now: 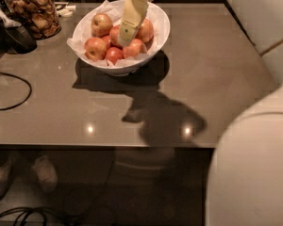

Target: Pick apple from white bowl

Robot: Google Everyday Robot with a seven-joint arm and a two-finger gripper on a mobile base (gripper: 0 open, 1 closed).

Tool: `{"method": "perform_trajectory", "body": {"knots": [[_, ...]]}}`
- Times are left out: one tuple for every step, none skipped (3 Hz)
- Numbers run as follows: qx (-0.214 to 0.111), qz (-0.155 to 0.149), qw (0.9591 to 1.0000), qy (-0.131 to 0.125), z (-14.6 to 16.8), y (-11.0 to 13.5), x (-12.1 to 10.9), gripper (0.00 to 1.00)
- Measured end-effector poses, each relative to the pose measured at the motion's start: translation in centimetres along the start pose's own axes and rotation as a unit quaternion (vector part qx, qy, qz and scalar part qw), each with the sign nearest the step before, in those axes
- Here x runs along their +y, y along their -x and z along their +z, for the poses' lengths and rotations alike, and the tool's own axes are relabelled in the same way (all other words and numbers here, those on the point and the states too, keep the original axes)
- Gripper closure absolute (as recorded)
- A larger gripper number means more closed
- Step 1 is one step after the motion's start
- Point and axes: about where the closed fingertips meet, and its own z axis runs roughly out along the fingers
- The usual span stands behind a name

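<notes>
The white bowl [158,34] stands at the back of the grey table, lined with crinkled white paper and holding several red-yellow apples [102,24]. My gripper [126,34] comes down from the top edge over the middle of the bowl. Its pale yellow fingers [132,13] point down above the apples, the tips over a central apple [116,32]. I see no apple lifted out.
A glass jar of brown snacks [34,11] stands at the back left beside a dark object [16,34]. A black cable [9,91] loops on the table's left side. My white arm [254,164] fills the lower right. The table's front edge runs across the middle.
</notes>
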Motion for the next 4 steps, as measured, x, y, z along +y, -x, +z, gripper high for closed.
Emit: {"method": "perform_trajectory", "body": {"knots": [[-0.005,0.001,1.0,0.003,0.6,1.5,-0.7,0.14],[-0.003,0.012,0.9999,-0.001,1.2,2.2,-1.8,0.34],[0.0,0.019,0.9998,-0.004,1.7,2.4,-2.6,0.57],[0.011,0.036,0.9993,-0.002,2.9,1.8,-3.5,0.65]]}}
